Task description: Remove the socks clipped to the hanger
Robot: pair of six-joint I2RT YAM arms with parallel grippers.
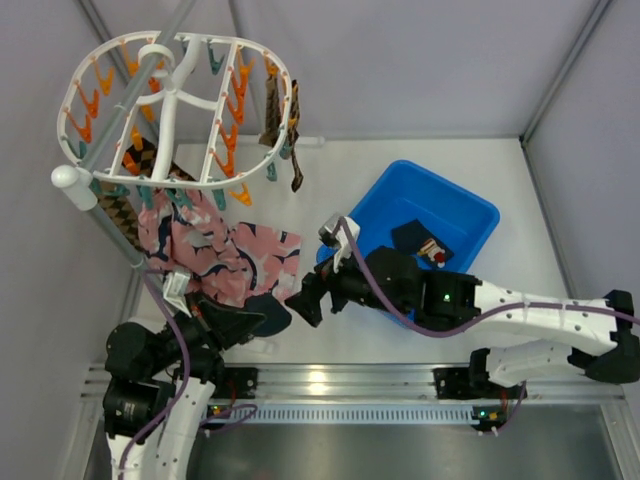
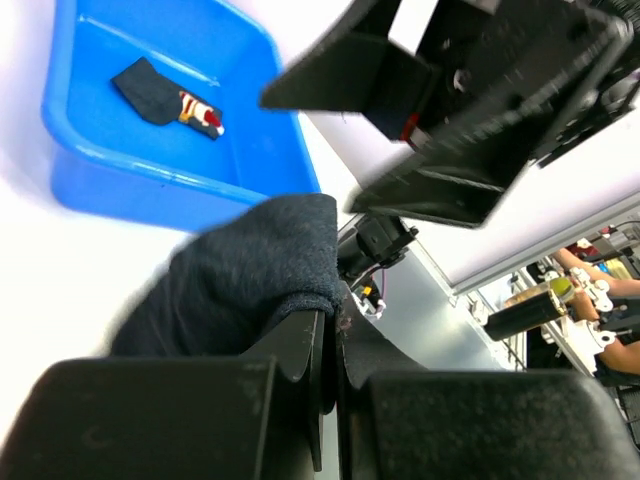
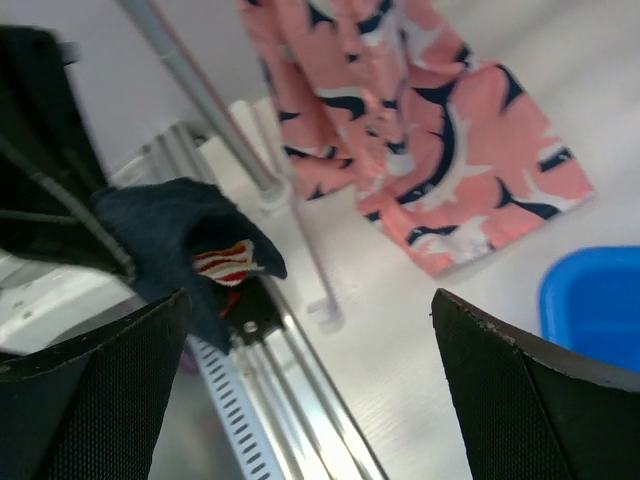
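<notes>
The white oval hanger (image 1: pixel 180 100) hangs at the upper left, with brown-and-black checkered socks (image 1: pixel 275 120) clipped to its right side. A pink cloth with navy marks droops below it and shows again as a pink cloth (image 3: pixel 420 130). My left gripper (image 2: pixel 335 320) is shut on a dark navy sock (image 2: pixel 260 270), low by the front rail. In the right wrist view that navy sock (image 3: pixel 180 240) shows a red-and-white striped patch. My right gripper (image 3: pixel 310 300) is open just right of it, with nothing between its fingers (image 3: pixel 540 400). From above, the right gripper (image 1: pixel 302 300) faces the left gripper (image 1: pixel 255 320).
A blue bin (image 1: pixel 470 215) sits right of centre with one navy sock (image 1: pixel 412 238) inside, also seen as the blue bin (image 2: pixel 120 170) from the left wrist. A grey pole (image 3: pixel 200 110) slants under the hanger. The metal rail (image 1: pixel 330 380) runs along the near edge.
</notes>
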